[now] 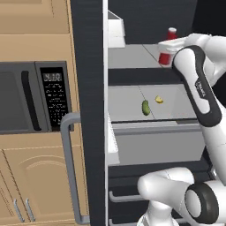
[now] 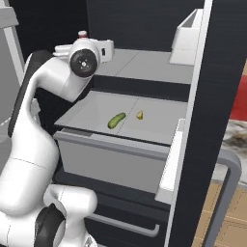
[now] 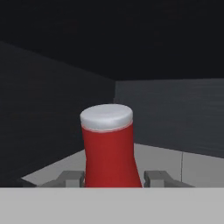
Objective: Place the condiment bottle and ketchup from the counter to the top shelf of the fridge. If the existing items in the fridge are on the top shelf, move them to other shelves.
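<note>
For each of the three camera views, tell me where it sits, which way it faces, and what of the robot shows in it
Left base view: behind the arm's left, facing the open fridge; the arm rises at the right, by the ketchup on the top shelf.
Right base view: behind its right, same fridge; the arm rises at the left.
Hand view: on the hand, facing the fridge's back wall; the gripper fingers flank the ketchup.
Both base views share the pickle and yellow wedge one shelf lower.

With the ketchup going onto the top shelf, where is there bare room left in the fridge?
The top shelf is bare left of the ketchup. The shelf below has free panels either side of the pickle and yellow wedge. The gripper crowds the ketchup's corner.
</note>
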